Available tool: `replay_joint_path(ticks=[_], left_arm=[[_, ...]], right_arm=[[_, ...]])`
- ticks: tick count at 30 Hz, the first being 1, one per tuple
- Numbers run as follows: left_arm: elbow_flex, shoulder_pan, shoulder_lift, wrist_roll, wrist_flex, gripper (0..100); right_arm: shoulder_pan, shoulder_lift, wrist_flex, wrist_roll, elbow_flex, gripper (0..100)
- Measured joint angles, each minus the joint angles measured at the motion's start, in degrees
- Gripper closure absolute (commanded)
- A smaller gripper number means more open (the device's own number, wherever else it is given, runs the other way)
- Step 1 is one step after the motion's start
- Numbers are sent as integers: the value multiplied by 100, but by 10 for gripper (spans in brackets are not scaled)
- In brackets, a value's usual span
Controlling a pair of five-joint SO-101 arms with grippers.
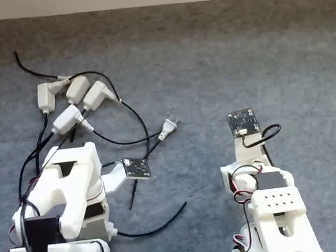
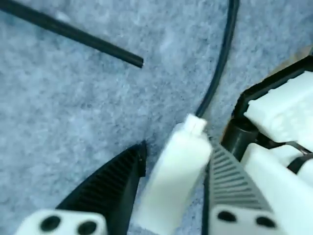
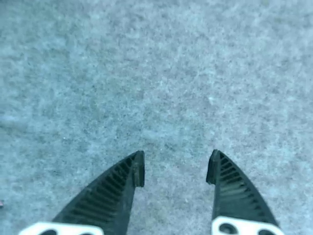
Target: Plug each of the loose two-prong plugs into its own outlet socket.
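My left gripper [image 2: 176, 156] is open low over the grey carpet, and a white outlet socket [image 2: 173, 181] stands between its black fingers [image 2: 120, 183], leaning against one of them with a small gap to the other. A black cord [image 2: 220, 58] runs away from that socket. In the high view a loose two-prong plug [image 1: 168, 127] lies on the carpet in the middle, prongs pointing away from the arms. Several white outlet sockets [image 1: 68, 102] lie clustered at the far left. My right gripper [image 3: 175, 166] is open over bare carpet with nothing between its fingers.
Black cords [image 1: 126, 116] loop from the socket cluster across the carpet toward the left arm [image 1: 65, 197]. A cut cord end [image 2: 139, 61] lies close ahead of the left gripper. The white, black-edged arm base [image 2: 283, 112] stands right beside it. The right arm [image 1: 273, 205] sits at the lower right.
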Motion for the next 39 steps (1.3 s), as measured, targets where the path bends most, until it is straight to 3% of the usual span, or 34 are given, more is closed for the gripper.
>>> replay_joint_path(ticks=[5,19,22,25,34,39], left_arm=[[-88,0,53,-9,9,998],[-1899,-9,105,413,-431,988],[-2013,-9,105,413,-431,960],[-1952,-9,105,413,-431,999],[-1908,914,105,413,1011,994],[-1908,1011,105,413,774,835]], right_arm=[[0,0,0,0,0,789],[0,0,0,0,18,789],[0,0,0,0,18,789],[0,0,0,0,18,789],[0,0,0,149,123,789],[0,0,0,149,123,789]])
